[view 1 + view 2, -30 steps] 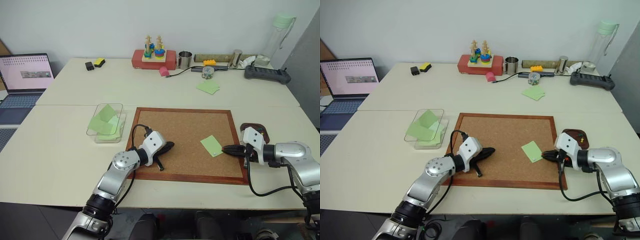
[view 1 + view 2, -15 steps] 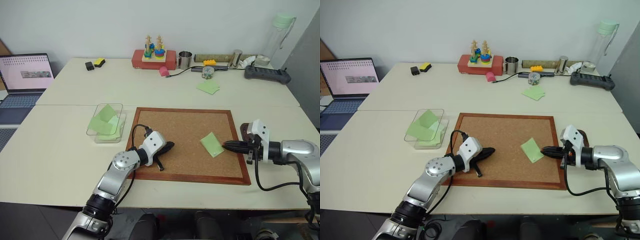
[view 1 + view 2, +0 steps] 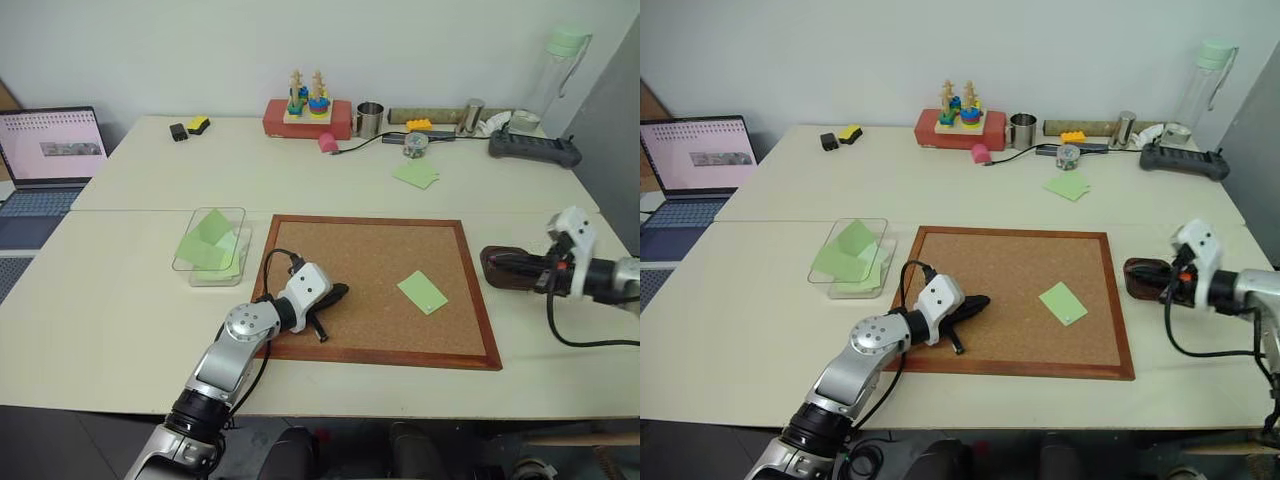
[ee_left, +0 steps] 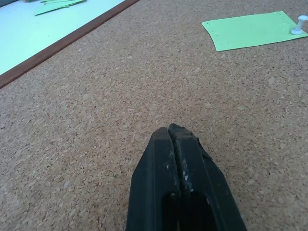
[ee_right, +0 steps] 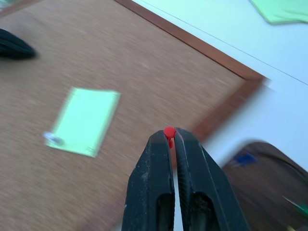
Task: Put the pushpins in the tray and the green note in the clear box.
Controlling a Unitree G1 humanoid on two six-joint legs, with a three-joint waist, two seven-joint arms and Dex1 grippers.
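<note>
Presently on the pale bench (image 3: 130,320): one large cork board (image 3: 370,280) with a wooden frame, lying flat at the centre. One clear box (image 3: 210,245), just off the board's left edge, holding several green sheets. One small stack of green sheets (image 3: 416,174), farther back on the bench, well apart from the board. One dark brown tray (image 3: 1145,275), just beyond the board's right edge; in the right wrist view a green pin (image 5: 299,207) lies inside it at the frame's corner. One green note (image 3: 422,292), flat on the right half of the board, with a pale-headed pin (image 4: 298,25) standing at one corner. Left end effector (image 3: 338,293), fingers pressed together and empty, held low over the left part of the board, well apart from the note. Right end effector (image 5: 170,137), raised over the tray's near side, off the board, its fingers pinched on one red pushpin (image 5: 169,132) at the very tips; the note lies well to its left.
</note>
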